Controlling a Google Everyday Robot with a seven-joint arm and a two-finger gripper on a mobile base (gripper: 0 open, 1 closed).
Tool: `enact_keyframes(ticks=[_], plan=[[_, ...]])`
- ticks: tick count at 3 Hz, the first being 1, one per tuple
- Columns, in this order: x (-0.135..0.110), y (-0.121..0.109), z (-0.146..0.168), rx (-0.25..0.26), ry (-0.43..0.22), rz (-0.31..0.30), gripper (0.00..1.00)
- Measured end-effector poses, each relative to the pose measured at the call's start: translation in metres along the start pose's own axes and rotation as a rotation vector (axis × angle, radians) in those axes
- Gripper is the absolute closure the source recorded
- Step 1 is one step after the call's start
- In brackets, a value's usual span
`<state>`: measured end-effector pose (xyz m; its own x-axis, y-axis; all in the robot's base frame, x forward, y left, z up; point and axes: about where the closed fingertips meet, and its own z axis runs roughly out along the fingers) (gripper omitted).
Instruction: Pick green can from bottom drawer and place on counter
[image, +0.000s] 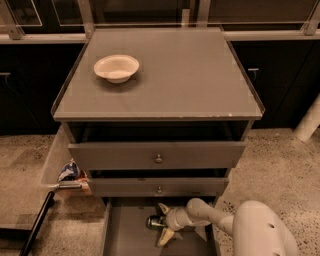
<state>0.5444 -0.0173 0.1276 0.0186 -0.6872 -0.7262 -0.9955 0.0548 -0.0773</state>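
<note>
Green can (153, 222) half hidden btw gripper (161, 223) fingers (165, 236), bottom drawer (125, 236).

A shallow round white bowl (116, 67) sits upright, far and left of centre. Below it are two grey drawer fronts with small round metal knobs, the upper drawer (125, 156) above the middle drawer (125, 187), both slightly pulled out. At the left, a crumpled blue, white and red snack packet (70, 172) lies in a pale translucent side tray (50, 160), and a black bar (36, 225) slants across the speckled stone floor (280, 155). Dark cabinets (30, 95) stand far behind, and a white cylindrical post (310, 120) is at the right. The gripper (163, 223) is low, near centre, jaws spread.
</note>
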Motion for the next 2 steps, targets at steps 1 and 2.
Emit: enact_keyframes(ticks=[1,2], plan=[[0.0010,-0.0014,0.0004,0.002,0.000,0.001,0.18],[0.0010,-0.0014,0.0004,0.002,0.000,0.001,0.41]])
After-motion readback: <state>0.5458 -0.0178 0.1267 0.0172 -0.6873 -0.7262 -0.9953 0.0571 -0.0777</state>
